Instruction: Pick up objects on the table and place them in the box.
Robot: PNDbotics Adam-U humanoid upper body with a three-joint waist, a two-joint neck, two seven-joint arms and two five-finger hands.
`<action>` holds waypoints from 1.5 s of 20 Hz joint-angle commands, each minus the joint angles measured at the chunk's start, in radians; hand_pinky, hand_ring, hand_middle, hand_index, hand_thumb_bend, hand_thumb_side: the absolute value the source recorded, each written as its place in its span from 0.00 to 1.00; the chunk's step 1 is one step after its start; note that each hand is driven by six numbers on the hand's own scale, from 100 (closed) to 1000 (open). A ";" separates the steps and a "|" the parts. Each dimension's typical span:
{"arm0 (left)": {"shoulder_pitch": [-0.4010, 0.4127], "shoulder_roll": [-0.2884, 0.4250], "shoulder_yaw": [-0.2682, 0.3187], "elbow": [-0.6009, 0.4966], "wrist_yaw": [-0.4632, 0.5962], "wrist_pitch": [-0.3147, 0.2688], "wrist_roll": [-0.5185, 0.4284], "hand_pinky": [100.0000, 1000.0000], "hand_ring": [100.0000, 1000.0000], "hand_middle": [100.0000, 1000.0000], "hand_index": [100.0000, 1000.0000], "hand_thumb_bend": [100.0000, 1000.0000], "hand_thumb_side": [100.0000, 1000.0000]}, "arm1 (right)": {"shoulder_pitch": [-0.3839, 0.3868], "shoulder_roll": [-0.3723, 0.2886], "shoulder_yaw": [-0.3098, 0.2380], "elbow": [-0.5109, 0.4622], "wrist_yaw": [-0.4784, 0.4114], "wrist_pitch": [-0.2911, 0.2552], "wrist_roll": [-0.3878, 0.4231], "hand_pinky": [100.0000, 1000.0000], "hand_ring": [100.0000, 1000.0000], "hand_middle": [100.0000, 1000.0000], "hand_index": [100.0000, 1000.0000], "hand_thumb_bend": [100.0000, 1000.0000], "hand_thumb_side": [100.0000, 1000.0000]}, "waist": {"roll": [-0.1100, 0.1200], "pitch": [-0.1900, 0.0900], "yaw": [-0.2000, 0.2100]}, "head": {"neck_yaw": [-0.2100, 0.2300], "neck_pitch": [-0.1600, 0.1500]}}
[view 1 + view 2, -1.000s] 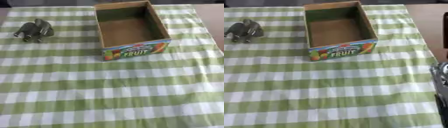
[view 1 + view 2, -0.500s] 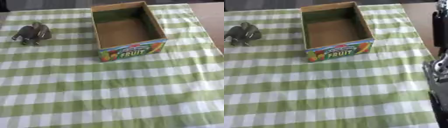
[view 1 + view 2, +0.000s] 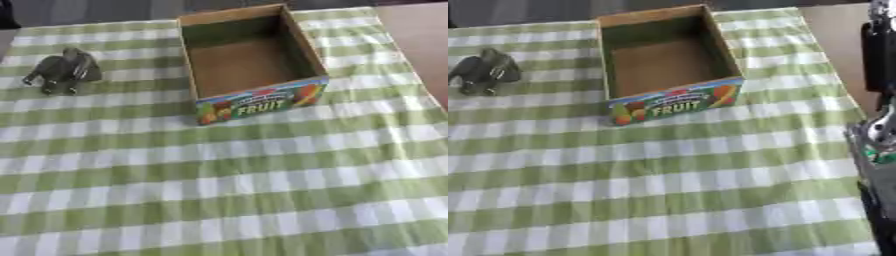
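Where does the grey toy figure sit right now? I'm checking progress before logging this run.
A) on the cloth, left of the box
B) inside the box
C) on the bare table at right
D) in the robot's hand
A: the grey toy figure stands on the checked cloth, apart from the empty box.

Soft, even daylight-like lighting, moderately bright, with some glare on the cloth's right side. Both views are blurry throughout: the check pattern of the green-and-white tablecloth [image 3: 262, 200] has smeared edges. The cardboard box [image 3: 249, 60] is shaded inside, darkest along its far wall. The grey toy elephant [image 3: 59, 71] casts only a faint shadow and lacks detail.
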 commanded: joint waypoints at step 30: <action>-0.510 -0.118 -0.037 0.661 -0.658 -0.415 -0.855 0.98 0.85 0.80 1.00 0.31 0.21 | -0.016 -0.012 0.019 -0.018 -0.016 0.015 0.019 0.80 0.58 0.65 0.79 0.00 0.64 | -0.001 0.014 -0.027 | 0.049 -0.056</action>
